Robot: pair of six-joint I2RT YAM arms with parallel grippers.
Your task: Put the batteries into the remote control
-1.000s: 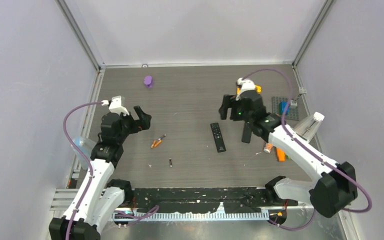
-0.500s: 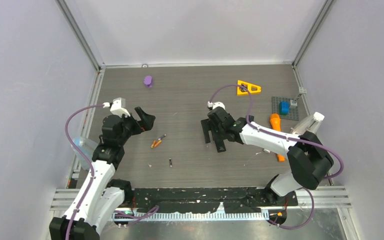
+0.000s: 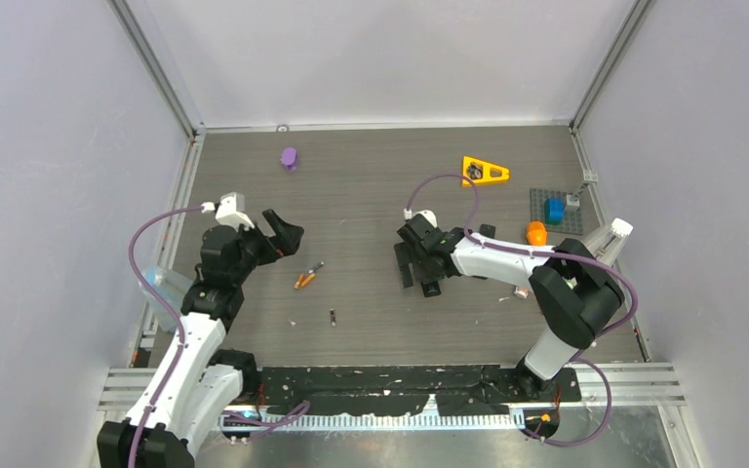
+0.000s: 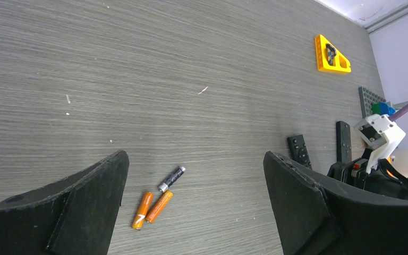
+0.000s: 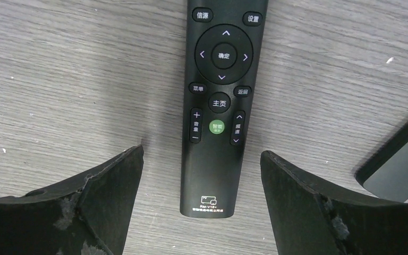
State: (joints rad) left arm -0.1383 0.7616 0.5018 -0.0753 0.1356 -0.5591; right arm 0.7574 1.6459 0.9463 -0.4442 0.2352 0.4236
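The wood-grain table fills the floor of the white-walled cell. The left arm reaches up along the table's left side, and the right arm bends in toward the middle. The left gripper hangs clear of the surface with its jaws spread wide and nothing between them. The right gripper is low over the table, its jaws also wide. One finger stands on each side of the remote control without touching it. The remote control lies flat near the table's centre, buttons up, with its lower end between those fingers. Just to its right lies a second dark flat bar, tilted and apart from it. Toward the far right corner sits a grey studded plate carrying a blue block, with an orange object at its near edge. A yellow triangular piece lies left of the plate, and a small purple object rests near the far left. The batteries lie on the bare table left of centre, well apart from the remote control and below the left gripper. Two orange ones lie side by side, and a dark grey one lies just beyond their tips. A tiny dark stick lies alone nearer the arm bases, too small to identify.
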